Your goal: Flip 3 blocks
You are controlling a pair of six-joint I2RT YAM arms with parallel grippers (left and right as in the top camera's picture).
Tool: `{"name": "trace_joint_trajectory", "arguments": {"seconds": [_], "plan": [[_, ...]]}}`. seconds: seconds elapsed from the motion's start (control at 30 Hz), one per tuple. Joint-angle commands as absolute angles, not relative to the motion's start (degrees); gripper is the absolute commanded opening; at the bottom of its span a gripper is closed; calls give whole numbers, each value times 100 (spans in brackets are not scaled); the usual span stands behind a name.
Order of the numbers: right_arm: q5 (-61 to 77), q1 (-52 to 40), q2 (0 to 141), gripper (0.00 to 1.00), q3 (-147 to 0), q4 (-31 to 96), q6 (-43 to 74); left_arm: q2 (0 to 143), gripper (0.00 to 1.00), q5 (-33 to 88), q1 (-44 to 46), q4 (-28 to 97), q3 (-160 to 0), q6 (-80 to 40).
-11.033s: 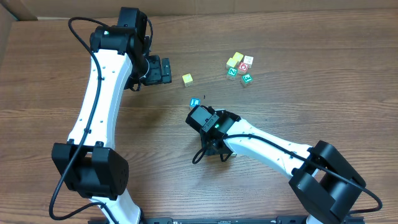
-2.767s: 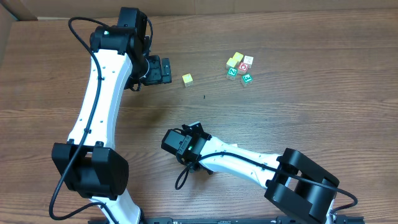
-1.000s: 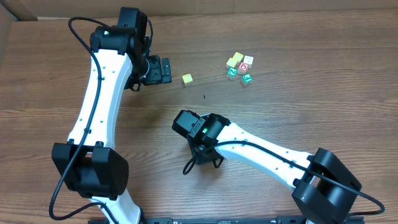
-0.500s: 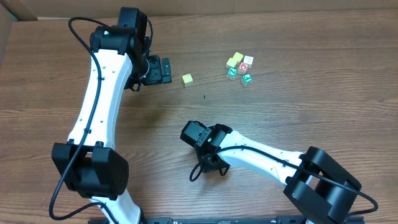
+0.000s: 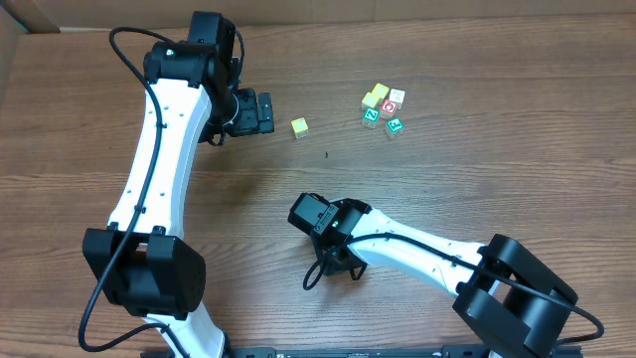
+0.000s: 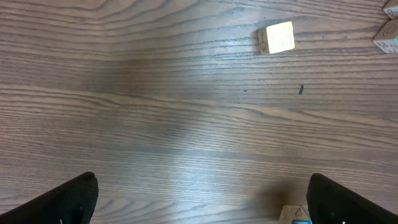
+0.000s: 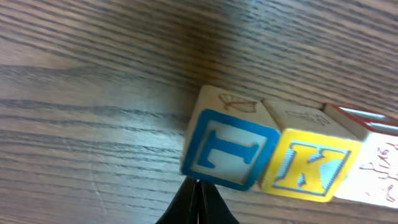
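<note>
The left arm stands tall from its base at the near edge and bends over at the top. The left hand points down, and its two black fingers are spread wide apart. The right arm stretches low across from its base in the near corner. The right hand points down, with its fingers pressed tight together.
</note>
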State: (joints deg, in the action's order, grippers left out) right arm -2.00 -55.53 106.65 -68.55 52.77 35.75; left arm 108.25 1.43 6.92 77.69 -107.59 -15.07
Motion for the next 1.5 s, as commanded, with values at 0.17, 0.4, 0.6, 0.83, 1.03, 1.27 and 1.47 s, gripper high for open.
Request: {"name": "trace_joint_trajectory", "arguments": {"seconds": [0.17, 0.4, 0.6, 0.83, 1.03, 1.27, 1.47], "plan": [[-202, -5553, 10575, 4, -6842, 5290, 3553, 10871, 100, 104, 714, 7749, -10768, -1586], [661, -5553, 10575, 4, -7360, 5275, 3251, 10871, 100, 104, 714, 7749, -10768, -1586], [469, -5660, 10584, 4, -7297, 4569, 3253, 10871, 100, 104, 714, 7749, -10768, -1586], [-814, -5850, 10739, 4, -7271, 4615, 3251, 10871, 100, 104, 714, 7749, -10768, -1588], [-943, -5850, 10739, 4, -7249, 4827, 3253, 10871, 100, 104, 714, 7749, -10768, -1588], [-974, -5843, 10739, 4, -7000, 4812, 3253, 10871, 100, 104, 714, 7749, -10768, -1586], [-1129, -5839, 10739, 4, -6976, 4864, 3251, 10871, 100, 104, 714, 7749, -10768, -1588]]}}
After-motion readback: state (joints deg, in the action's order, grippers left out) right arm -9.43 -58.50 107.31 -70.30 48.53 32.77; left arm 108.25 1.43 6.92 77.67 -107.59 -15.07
